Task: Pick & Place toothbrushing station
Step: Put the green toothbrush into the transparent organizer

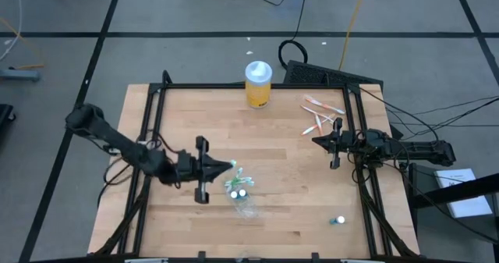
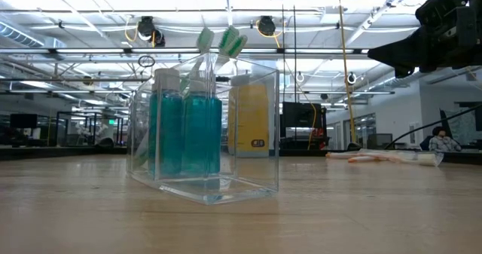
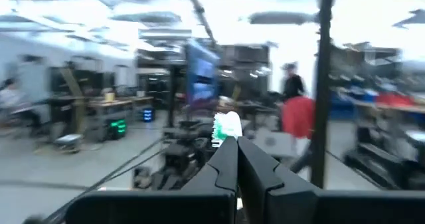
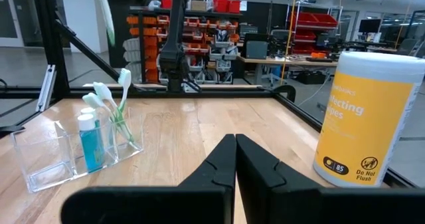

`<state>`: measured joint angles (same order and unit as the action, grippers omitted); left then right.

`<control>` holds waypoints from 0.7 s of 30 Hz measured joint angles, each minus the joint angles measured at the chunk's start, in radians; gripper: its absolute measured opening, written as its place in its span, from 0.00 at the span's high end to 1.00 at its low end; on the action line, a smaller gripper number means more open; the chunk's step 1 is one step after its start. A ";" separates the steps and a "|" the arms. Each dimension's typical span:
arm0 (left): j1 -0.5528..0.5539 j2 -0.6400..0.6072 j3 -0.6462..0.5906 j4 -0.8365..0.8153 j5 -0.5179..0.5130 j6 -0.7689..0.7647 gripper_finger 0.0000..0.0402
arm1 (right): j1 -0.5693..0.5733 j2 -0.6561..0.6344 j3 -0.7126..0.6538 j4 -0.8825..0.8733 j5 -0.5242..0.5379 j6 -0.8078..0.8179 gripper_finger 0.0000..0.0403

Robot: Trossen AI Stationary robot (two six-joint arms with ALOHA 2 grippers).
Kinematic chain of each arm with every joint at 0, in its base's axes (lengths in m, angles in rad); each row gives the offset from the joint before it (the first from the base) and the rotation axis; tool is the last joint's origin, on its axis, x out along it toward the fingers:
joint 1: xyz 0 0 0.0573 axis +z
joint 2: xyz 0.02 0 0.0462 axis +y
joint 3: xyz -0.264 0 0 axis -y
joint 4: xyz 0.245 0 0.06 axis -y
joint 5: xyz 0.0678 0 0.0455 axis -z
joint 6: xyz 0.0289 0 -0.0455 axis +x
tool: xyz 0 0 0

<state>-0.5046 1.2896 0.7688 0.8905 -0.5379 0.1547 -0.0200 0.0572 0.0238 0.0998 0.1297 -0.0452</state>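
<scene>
The clear toothbrush holder (image 1: pixel 243 194) is sitting near the desk's (image 1: pixel 187 111) front edge, with bare wood all around. The left gripper (image 1: pixel 228 168), jaws pinching a green-white toothbrush (image 1: pixel 231 165), is hovering just left of it. The right gripper (image 1: pixel 317 140), jaws pressed together, is waiting by the loose toothbrushes (image 1: pixel 321 116) at far right; the yellow jar (image 1: pixel 258 84) is standing at the far edge.

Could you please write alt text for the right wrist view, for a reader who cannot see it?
A clear plastic toothbrushing station stands on the wooden table, holding two teal bottles and white-and-green toothbrushes. The right gripper, shut and empty, points across the table, with a yellow jar close beside it.
</scene>
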 joint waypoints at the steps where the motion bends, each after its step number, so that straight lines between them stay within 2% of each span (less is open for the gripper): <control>1: -0.013 0.022 -0.029 0.061 -0.047 -0.004 1.00 | 0.000 0.000 0.000 0.000 0.000 0.000 0.99; 3: -0.029 0.077 -0.078 0.179 -0.102 0.000 1.00 | 0.000 0.000 0.000 0.000 0.000 0.000 0.99; 8: -0.032 0.213 -0.138 0.454 -0.124 0.009 1.00 | 0.000 0.000 0.000 0.000 0.000 0.000 0.99; 13: -0.039 0.325 -0.141 0.528 -0.216 0.073 1.00 | 0.000 0.000 0.000 0.000 0.000 0.000 0.99; 21: -0.039 0.390 -0.141 0.555 -0.351 0.060 1.00 | 0.000 0.000 0.000 0.000 0.000 0.000 0.99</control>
<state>-0.5438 1.6796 0.6277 1.4455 -0.8891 0.2143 -0.0200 0.0571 0.0236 0.0998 0.1299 -0.0452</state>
